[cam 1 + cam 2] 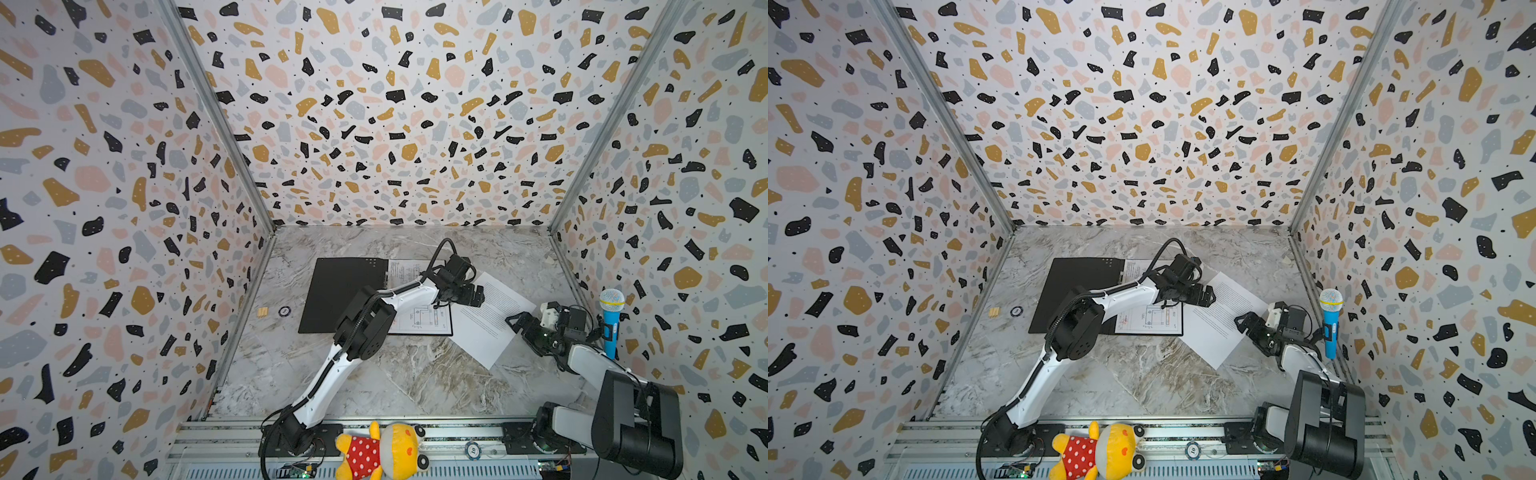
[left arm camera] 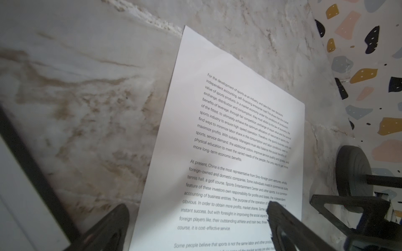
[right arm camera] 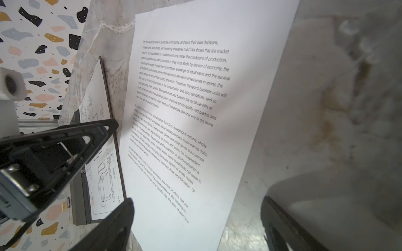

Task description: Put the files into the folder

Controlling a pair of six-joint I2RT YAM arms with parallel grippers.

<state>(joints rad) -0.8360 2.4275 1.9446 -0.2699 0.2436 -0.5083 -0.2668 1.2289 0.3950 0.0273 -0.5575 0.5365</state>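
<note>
Folder (image 1: 340, 291) lies open on the worktop (image 1: 395, 374), black inside facing up. Drawing sheet (image 1: 422, 320) rests flat on the folder's right half; this part of the task appears complete. Text sheet (image 1: 486, 332) lies askew on the bare worktop just beside the folder's right edge, not yet inside. Left claw (image 1: 476, 297) hangs low over the text sheet's edge nearest the folder, fingers apart, gripping nothing. Right claw (image 1: 517, 326) sits at the sheet's opposite edge, fingers likewise apart and empty. Remaining work, by judgement: move the text sheet onto the drawing sheet, then close the cover if required.
</note>
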